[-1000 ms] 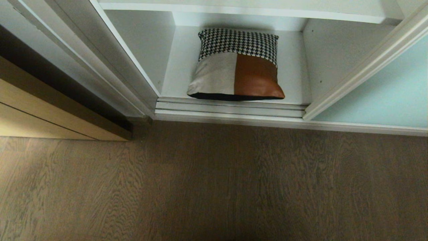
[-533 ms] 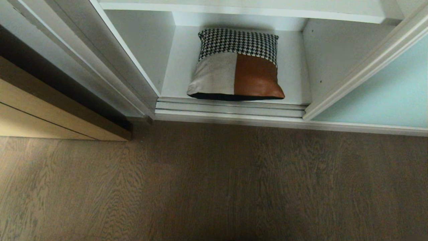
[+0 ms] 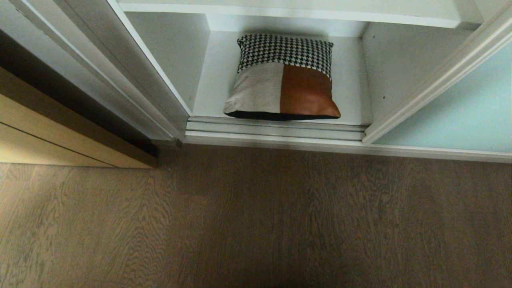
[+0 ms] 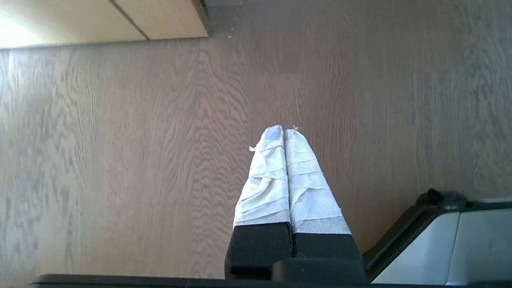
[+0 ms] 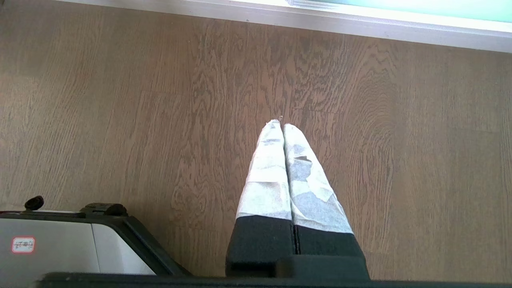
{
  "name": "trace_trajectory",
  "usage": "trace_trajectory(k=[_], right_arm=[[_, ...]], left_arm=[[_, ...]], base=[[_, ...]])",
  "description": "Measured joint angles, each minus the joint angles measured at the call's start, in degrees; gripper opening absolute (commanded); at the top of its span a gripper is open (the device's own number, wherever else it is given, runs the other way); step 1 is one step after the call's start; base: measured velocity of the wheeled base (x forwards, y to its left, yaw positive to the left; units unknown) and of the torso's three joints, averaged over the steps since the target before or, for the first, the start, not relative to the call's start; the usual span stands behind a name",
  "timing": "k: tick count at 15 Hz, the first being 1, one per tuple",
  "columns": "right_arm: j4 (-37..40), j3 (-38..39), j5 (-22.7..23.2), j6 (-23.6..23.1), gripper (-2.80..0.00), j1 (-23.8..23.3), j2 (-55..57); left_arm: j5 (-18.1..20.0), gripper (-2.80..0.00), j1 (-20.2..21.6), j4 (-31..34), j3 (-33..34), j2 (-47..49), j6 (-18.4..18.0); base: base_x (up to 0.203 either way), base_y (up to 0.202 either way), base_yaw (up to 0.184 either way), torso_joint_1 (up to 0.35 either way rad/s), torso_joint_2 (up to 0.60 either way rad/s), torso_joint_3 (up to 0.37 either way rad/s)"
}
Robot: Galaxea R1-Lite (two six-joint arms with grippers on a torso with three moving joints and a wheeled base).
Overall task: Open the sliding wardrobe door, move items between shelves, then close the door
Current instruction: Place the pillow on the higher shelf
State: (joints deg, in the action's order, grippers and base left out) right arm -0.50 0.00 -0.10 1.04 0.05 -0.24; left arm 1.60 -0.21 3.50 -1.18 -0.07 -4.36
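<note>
Nearest, over the brown wood-grain floor, the left gripper hangs with its white-wrapped jaws pressed together on nothing; the right gripper hangs the same way, jaws closed and empty, with the pale base of the wardrobe beyond its tips; neither arm shows in the head view. The floor lies bare up to the ridged metal floor track along the wardrobe's front edge; a tan wooden panel stands at the left. Past the track, the cushion lies on the bottom shelf, its black underside at the shelf's front edge just behind the track; a black-and-white houndstooth band runs across its far side, with a beige patch on the left and a rust-brown leather patch on the right nearer the front. White shelf shows on both sides of the cushion, between it and the side walls. The sliding wardrobe door, frosted pale aqua glass in a slim white frame, stands slid aside to the right, leaving the compartment open; a second shelf board spans above.
</note>
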Motion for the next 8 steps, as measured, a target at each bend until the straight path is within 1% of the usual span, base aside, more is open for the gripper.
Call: trace_trajectory(k=[2, 4, 8], right_arm=[[0.0, 0.0, 0.0, 0.0, -2.80, 0.0, 0.0], [0.0, 0.0, 0.0, 0.0, -2.80, 0.0, 0.0], [0.0, 0.0, 0.0, 0.0, -2.80, 0.0, 0.0]], left_arm=[[-0.6, -2.80, 0.0, -0.2, 0.0, 0.0, 1.8], [-1.3, -2.80, 0.0, -1.0, 0.1, 0.0, 2.2], [-1.6, -2.80, 0.0, -1.2, 0.2, 0.0, 2.0]], base=[[0.000, 0.000, 0.000, 0.000, 0.00, 0.000], [0.000, 0.000, 0.000, 0.000, 0.00, 0.000], [0.000, 0.000, 0.000, 0.000, 0.00, 0.000]])
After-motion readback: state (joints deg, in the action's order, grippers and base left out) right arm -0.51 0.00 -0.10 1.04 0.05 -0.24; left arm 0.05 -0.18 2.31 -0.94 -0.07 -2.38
